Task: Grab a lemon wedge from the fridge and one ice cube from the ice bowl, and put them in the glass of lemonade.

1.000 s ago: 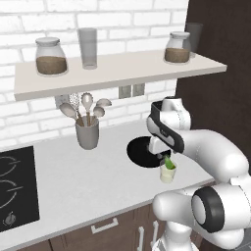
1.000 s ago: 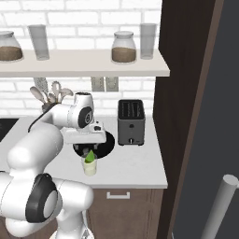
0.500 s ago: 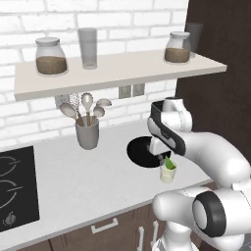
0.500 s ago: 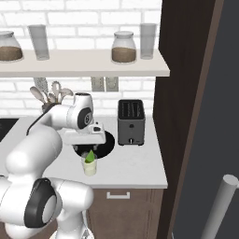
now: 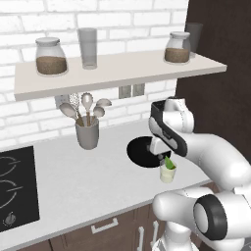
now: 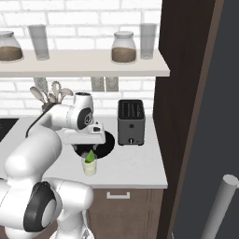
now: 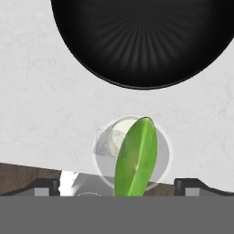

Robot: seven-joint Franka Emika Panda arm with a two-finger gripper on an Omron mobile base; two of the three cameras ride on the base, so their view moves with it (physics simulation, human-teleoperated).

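Note:
The glass of lemonade (image 5: 167, 174) (image 6: 89, 167) stands on the white counter just in front of the ice bowl (image 5: 139, 151) (image 6: 106, 142) (image 7: 141, 41). A green-yellow lemon wedge (image 7: 136, 157) (image 5: 169, 162) (image 6: 89, 155) sticks up out of the glass (image 7: 160, 137). A pale translucent ice cube (image 7: 107, 141) lies in the glass beside the wedge. My gripper (image 7: 118, 186) (image 5: 161, 157) (image 6: 88, 147) hovers straight above the glass. It is open, its fingertips (image 7: 45, 186) spread wide to either side of the glass and holding nothing.
A toaster (image 6: 130, 122) stands right of the bowl. A grey utensil holder (image 5: 87, 133) is at the back left, a black cooktop (image 5: 14, 188) at the far left. A shelf (image 5: 117, 71) with jars and glasses hangs overhead. A dark grey door with a pale bar handle (image 6: 220, 205) rises at the right.

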